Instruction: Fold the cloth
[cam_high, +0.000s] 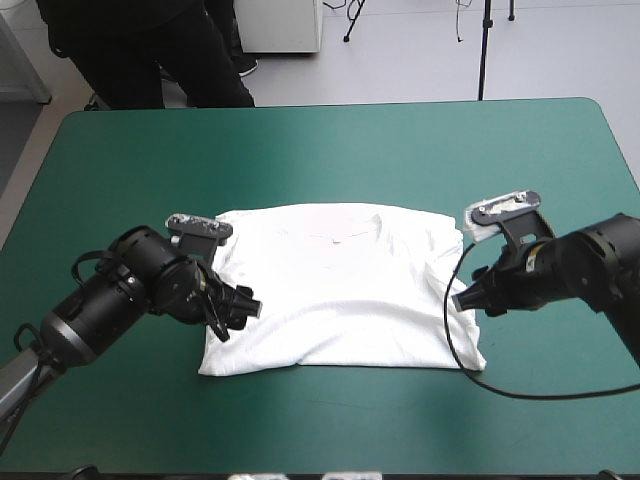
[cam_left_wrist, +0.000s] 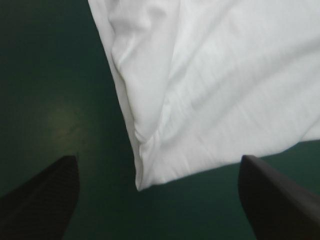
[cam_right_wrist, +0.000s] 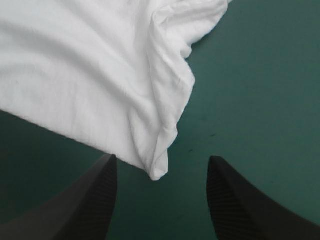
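Observation:
The white T-shirt (cam_high: 340, 290) lies spread flat in the middle of the table, neckline toward the far edge. My left gripper (cam_high: 238, 308) hovers at its left edge with the fingers open. In the left wrist view a creased corner of the T-shirt (cam_left_wrist: 215, 90) lies just ahead of the left gripper (cam_left_wrist: 157, 159), nothing held. My right gripper (cam_high: 467, 299) sits at the shirt's right edge, also open. In the right wrist view a folded-over corner of the T-shirt (cam_right_wrist: 85, 70) points into the gap of the right gripper (cam_right_wrist: 161, 157).
The teal-green cover (cam_high: 330, 150) shows bare on all sides of the shirt, with wide strips toward the far and near edges.

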